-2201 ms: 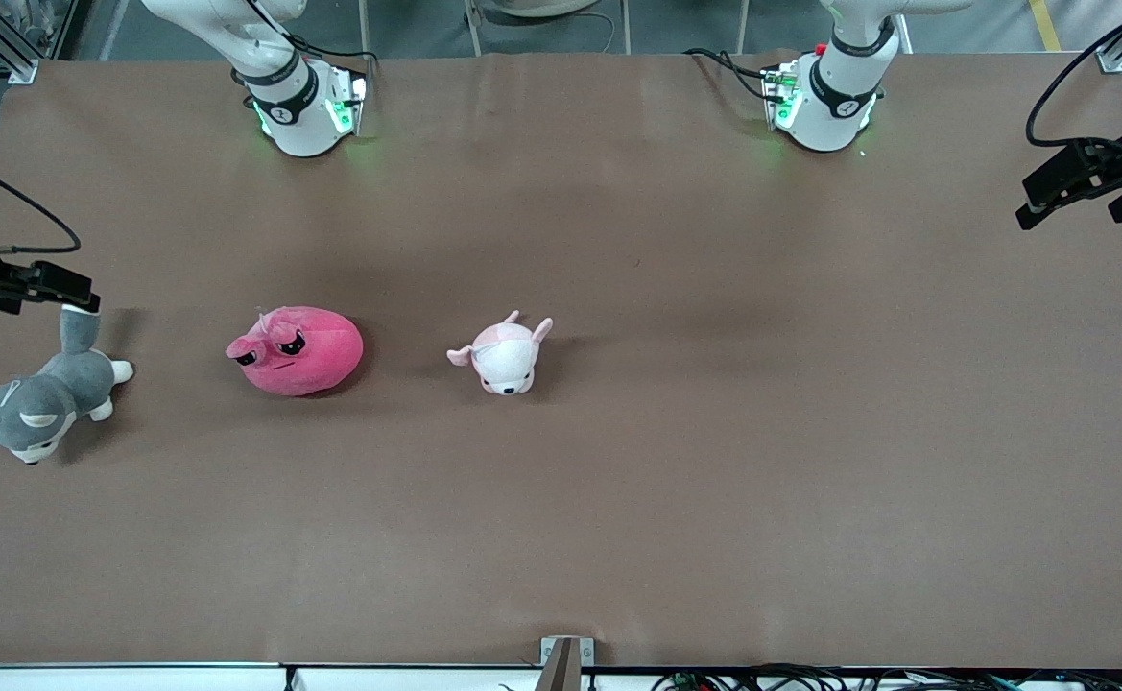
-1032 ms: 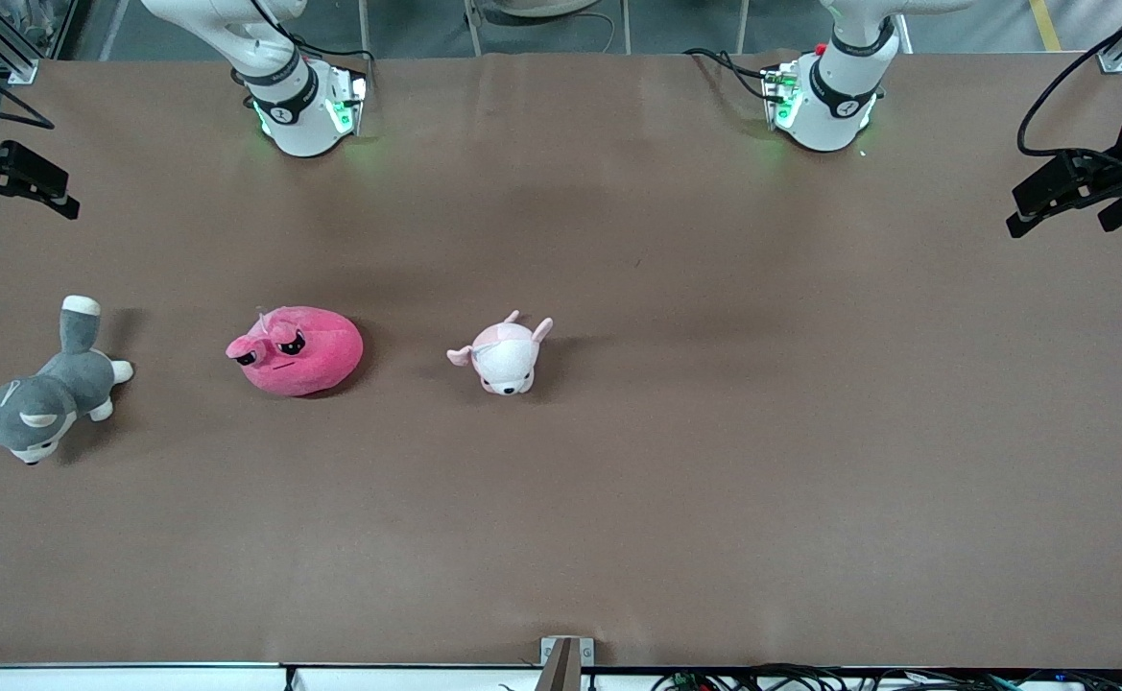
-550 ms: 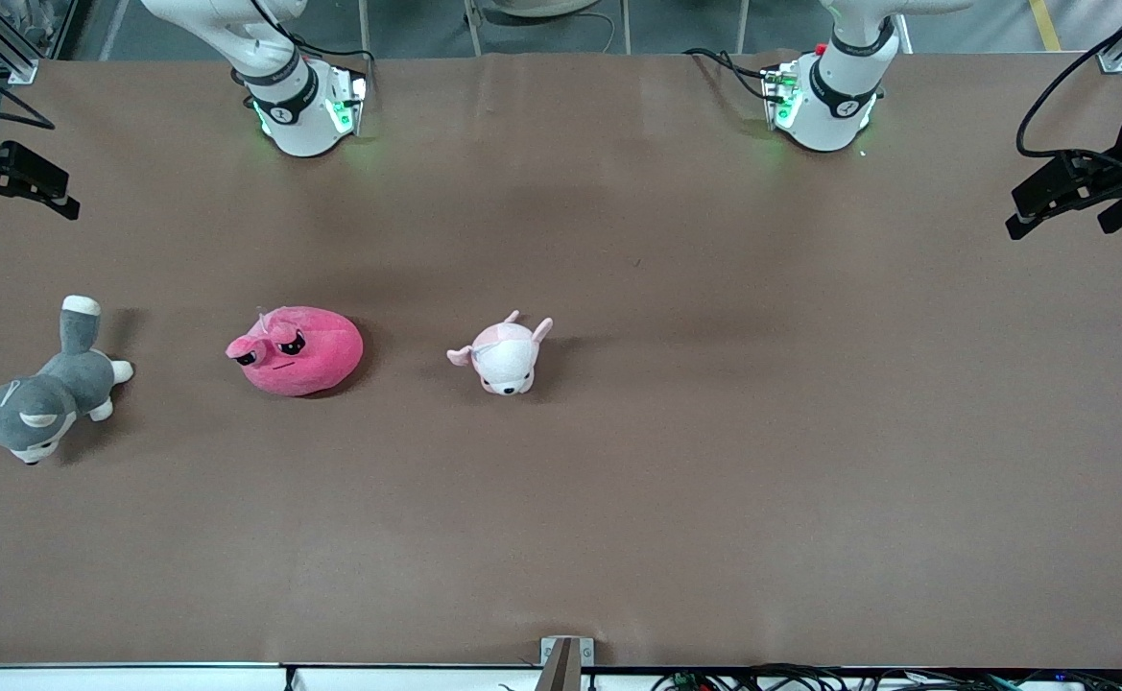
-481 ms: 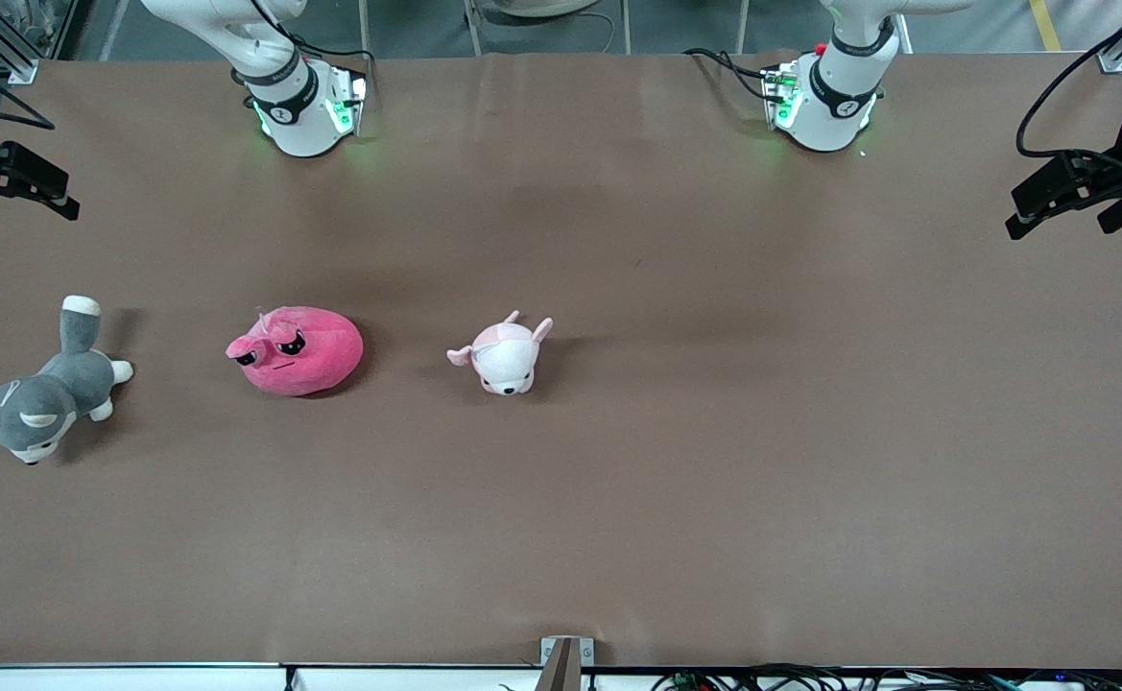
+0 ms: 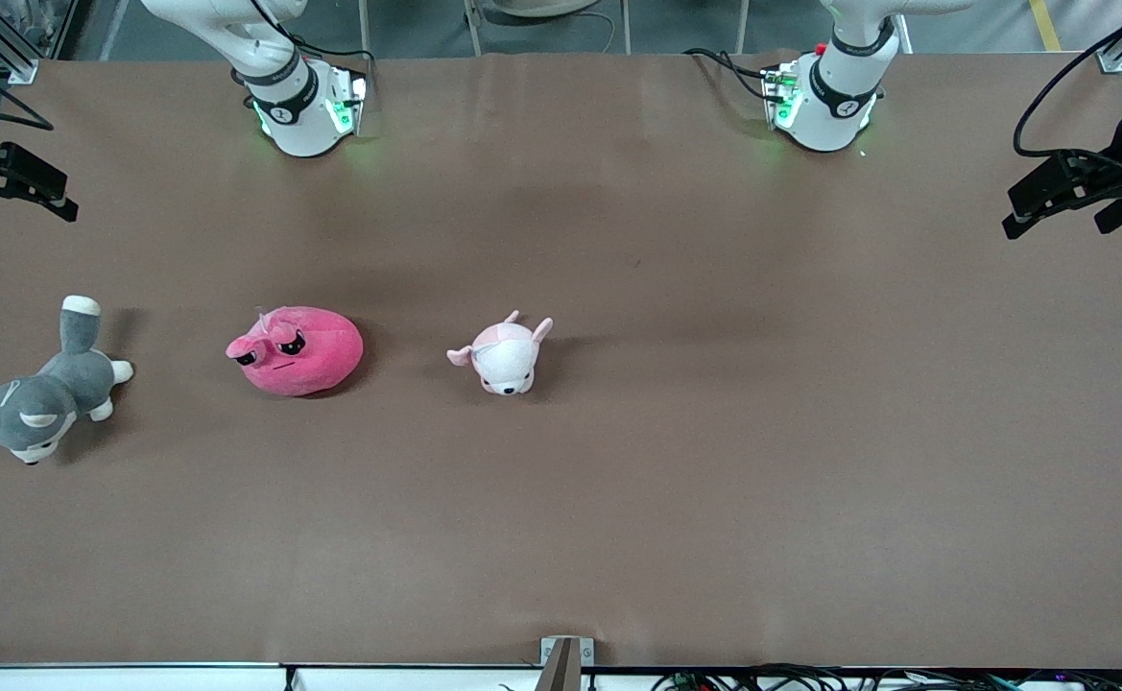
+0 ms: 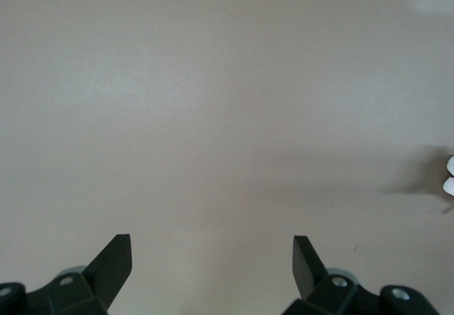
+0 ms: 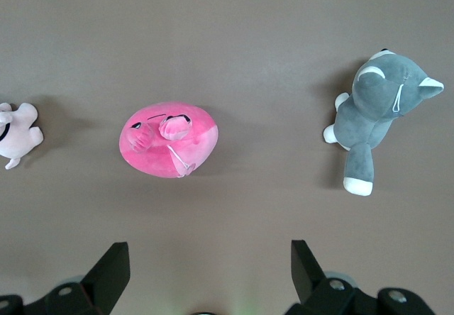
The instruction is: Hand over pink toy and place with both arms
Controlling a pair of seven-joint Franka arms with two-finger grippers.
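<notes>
Pink toy (image 5: 296, 350): hot-pink plush blob, round, lighter pink patch on top, small ears, black sleepy eyes; lying on the table (image 5: 714, 461) toward the right arm's end, between dog and small plush, untouched.
Pink toy, right wrist view (image 7: 169, 139): well clear of the fingers, nothing gripping it.
Small plush (image 5: 503, 355): pale pink and white, beside the pink toy toward the left arm's end, apart from it.
Dog (image 5: 37, 401): grey and white, white-tipped tail, at the right arm's end of the table, a little nearer the front camera than the pink toy.
Writing: none readable on toys or table.
Containers: none to report.
Right gripper (image 5: 13, 178): up over the table edge at the right arm's end; fingers spread wide in its wrist view (image 7: 206, 272), empty.
Left gripper (image 5: 1050, 197): over the table's edge at the left arm's end; fingers wide apart (image 6: 211, 269), holding nothing, bare brown table below.
</notes>
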